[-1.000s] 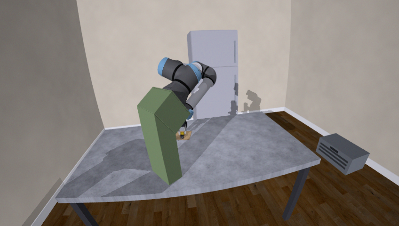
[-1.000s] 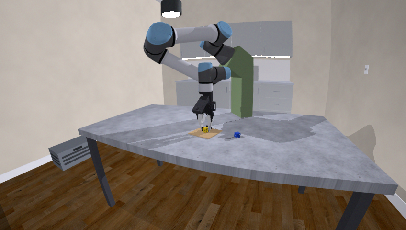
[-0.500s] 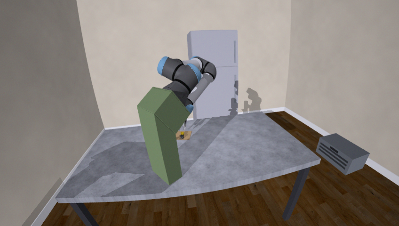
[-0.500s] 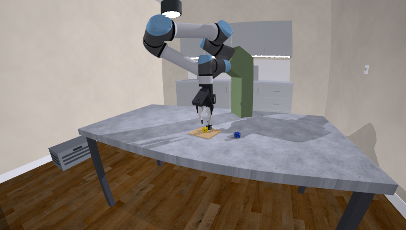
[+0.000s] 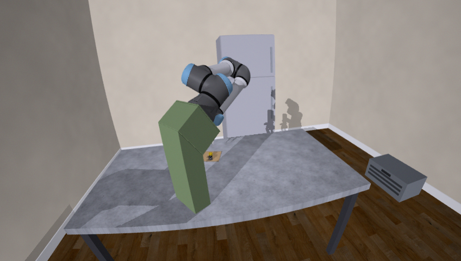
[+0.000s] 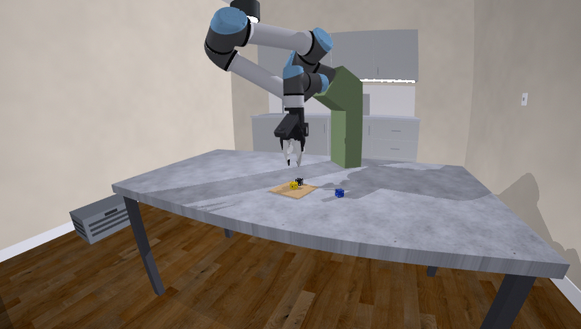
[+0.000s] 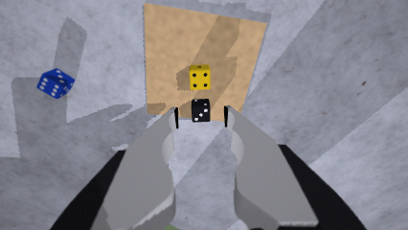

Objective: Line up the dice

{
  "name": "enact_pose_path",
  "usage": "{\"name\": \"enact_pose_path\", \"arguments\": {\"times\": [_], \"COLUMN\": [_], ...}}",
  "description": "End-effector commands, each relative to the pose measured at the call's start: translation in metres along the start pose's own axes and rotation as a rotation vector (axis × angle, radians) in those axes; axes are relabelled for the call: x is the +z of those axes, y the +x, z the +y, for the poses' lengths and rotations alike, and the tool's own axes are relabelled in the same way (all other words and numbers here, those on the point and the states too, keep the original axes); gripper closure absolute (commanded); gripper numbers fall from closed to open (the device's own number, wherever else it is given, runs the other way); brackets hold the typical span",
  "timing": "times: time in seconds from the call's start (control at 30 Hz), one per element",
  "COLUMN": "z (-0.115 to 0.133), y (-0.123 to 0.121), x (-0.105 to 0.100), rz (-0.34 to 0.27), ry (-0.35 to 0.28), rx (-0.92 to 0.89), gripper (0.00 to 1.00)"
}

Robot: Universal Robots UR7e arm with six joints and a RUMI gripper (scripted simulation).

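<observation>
The tan mat (image 7: 203, 62) lies on the grey table. A yellow die (image 7: 200, 78) sits flat on the mat, with four pips on the face towards the wrist camera. A black die (image 7: 201, 110) sits right behind it at the mat's near edge. A blue die (image 7: 56, 83) lies off the mat on the bare table to the left. My gripper (image 7: 200, 107) hangs well above the mat (image 6: 292, 190), partly open and empty. From the side, the gripper (image 6: 293, 164) stands clear above the yellow die (image 6: 293, 185), black die (image 6: 299, 181) and blue die (image 6: 339, 192).
The green pedestal (image 6: 345, 118) of the arm stands on the table behind the mat and hides the gripper in the top view. A grey box (image 5: 395, 176) sits on the floor beside the table.
</observation>
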State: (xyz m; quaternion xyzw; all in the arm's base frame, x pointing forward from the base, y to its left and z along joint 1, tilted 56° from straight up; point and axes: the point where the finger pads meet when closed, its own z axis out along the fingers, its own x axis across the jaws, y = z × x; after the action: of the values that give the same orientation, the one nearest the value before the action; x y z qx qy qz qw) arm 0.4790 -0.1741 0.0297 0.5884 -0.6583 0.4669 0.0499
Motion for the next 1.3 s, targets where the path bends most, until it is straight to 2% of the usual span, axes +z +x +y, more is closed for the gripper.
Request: {"name": "enact_pose_path", "arguments": {"times": [0.0,0.9,1.07,1.27], "z": [0.000,-0.001,-0.002,-0.005], "y": [0.000,-0.003,-0.015,-0.044], "x": [-0.002,-0.001,0.002,0.008], "rz": [0.000,-0.001,-0.004,-0.009], "ry": [0.000,0.000,-0.004,-0.011], "rx": [0.000,0.013,0.068,0.197], "gripper": [0.00,0.00,0.00,0.00]}}
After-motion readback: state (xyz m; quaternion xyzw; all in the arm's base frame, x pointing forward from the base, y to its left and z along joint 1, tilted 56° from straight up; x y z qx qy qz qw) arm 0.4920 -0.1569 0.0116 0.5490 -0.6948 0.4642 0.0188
